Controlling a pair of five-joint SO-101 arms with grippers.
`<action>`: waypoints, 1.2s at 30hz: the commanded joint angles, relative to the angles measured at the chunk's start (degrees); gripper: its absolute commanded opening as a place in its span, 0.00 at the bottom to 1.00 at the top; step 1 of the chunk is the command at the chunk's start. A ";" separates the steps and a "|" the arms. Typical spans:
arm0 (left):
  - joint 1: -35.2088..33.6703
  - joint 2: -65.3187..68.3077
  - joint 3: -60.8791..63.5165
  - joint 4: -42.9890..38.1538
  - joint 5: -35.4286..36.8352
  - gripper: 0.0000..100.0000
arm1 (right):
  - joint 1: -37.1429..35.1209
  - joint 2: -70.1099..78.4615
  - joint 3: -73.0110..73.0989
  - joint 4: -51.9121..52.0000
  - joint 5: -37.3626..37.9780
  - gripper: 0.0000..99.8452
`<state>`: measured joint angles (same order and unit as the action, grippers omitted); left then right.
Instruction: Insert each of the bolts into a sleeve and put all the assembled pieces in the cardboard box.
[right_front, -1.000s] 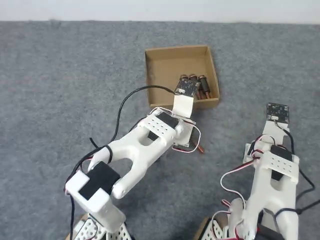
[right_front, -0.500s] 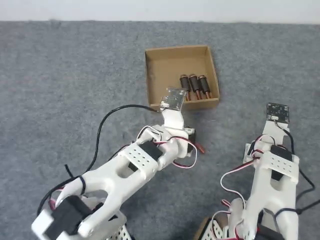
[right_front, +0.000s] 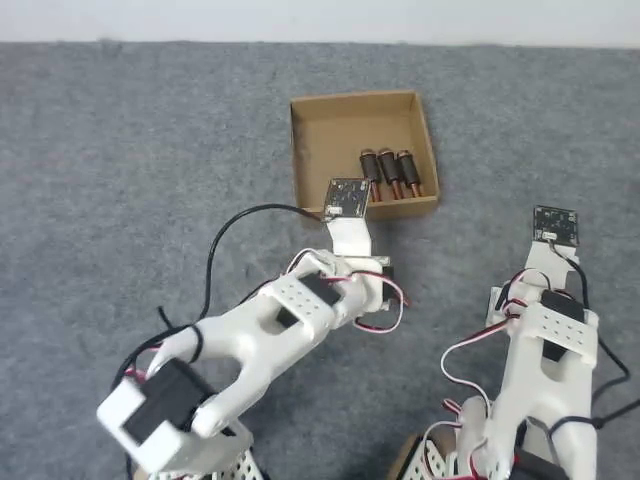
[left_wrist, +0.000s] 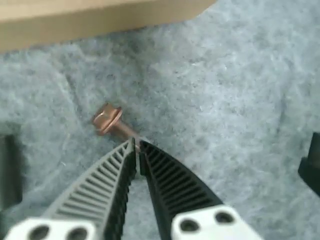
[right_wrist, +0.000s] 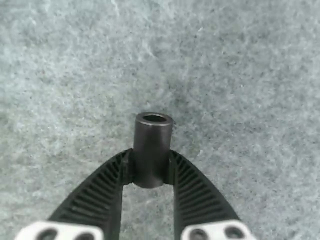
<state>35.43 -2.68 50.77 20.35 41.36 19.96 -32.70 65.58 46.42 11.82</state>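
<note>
At the tips of my left claw (left_wrist: 135, 146), closed, the bolt (left_wrist: 107, 119) lies loose on the carpet. My right claw (right_wrist: 150, 161) clamps the sleeve (right_wrist: 153, 142). The cardboard box (right_front: 330, 135), at twelve o'clock from my left claw, holds three assembled pieces (right_front: 390, 173).

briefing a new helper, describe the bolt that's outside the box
Find the cardboard box on the grey carpet. Just outside its wall nearest the arms, a bolt lies on the carpet under the left gripper. It is bare copper, unlike the three sleeved bolts inside the box.
</note>
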 joint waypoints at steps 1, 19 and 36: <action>-0.26 1.49 -7.60 5.71 5.63 0.01 | -0.84 -1.36 -1.32 -0.92 1.32 0.01; -2.55 2.55 -9.27 5.98 13.45 0.06 | -2.24 -1.36 -1.23 -0.92 3.08 0.01; -3.52 5.98 -11.38 8.62 14.59 0.09 | -2.24 -1.36 -1.23 -0.92 3.16 0.01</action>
<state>32.70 2.15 45.41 26.15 55.25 18.64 -32.70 65.58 46.42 13.85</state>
